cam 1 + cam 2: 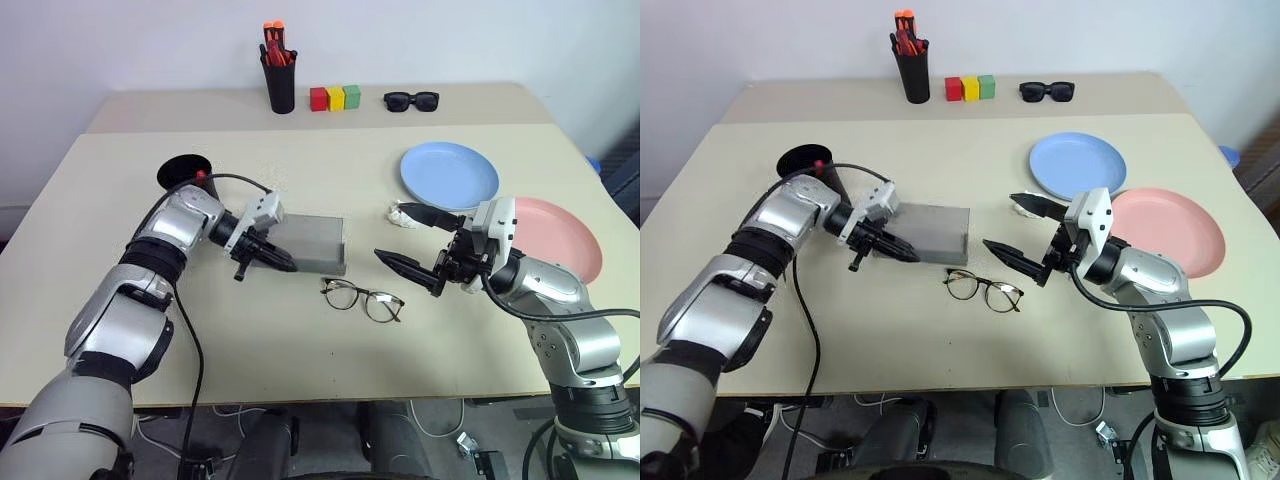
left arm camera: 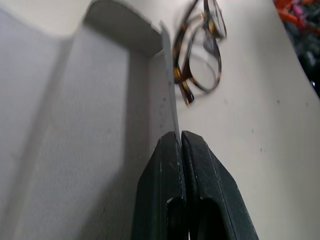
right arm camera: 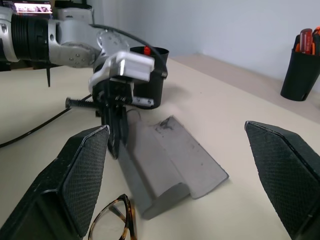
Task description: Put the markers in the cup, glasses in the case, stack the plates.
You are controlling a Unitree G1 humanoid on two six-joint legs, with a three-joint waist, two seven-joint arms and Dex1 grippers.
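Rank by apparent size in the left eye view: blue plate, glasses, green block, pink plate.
Largest to smallest:
1. Pink plate and blue plate: look alike; the pink lies nearer, so unranked.
2. Glasses.
3. Green block.

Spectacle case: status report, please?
Left gripper shut on case lid edge. Right gripper open, empty. Glasses on table beside case. Nothing blocking.

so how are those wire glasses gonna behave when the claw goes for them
The glasses look thin-framed, so probably light and easily bent or scratched. They lie flat on the smooth table, so they would likely slide rather than roll if nudged. The slim frame gives the open right claw little to pinch.
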